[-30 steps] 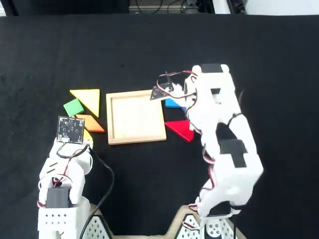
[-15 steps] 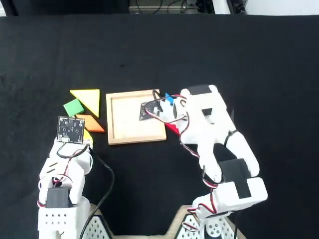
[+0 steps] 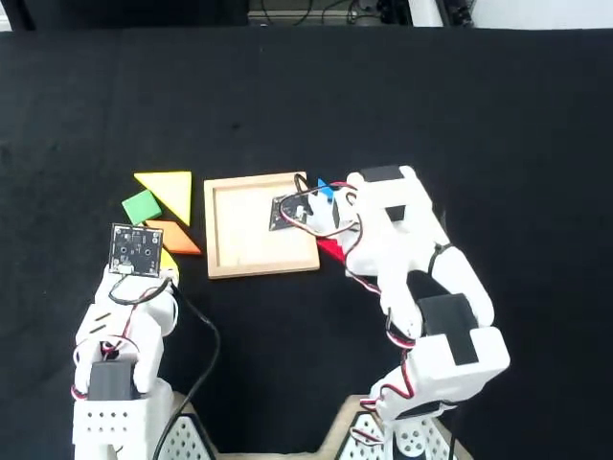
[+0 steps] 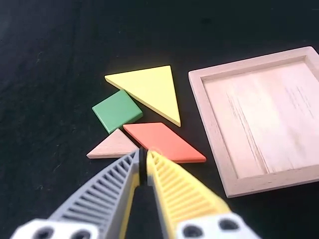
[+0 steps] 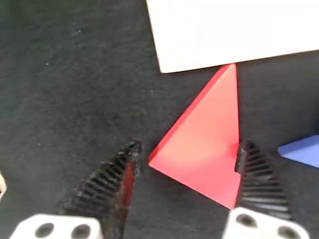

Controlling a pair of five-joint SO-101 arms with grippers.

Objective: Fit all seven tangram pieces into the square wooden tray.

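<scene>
Right gripper (image 5: 189, 149) had swung back over the red triangle (image 5: 207, 144), jaws wide astride it — left gripper (image 4: 143, 154) jaws closed, empty. Tray (image 3: 263, 270) held nothing — every piece left.

Both arms are built from white shells and black servo blocks. The left arm (image 3: 129, 326) is threaded with red, white and black wires, and a black cable (image 3: 216, 343) is looped from its base. A dark square circuit board (image 3: 134, 249) is mounted at its wrist. The left end effector (image 4: 143, 152) is made of one grey and one yellow ribbed finger on white mounts with round holes. The right arm (image 3: 402, 216) is wired likewise; the right end effector (image 5: 189, 147) is fitted with black toothed fingers, one faced in red.
</scene>
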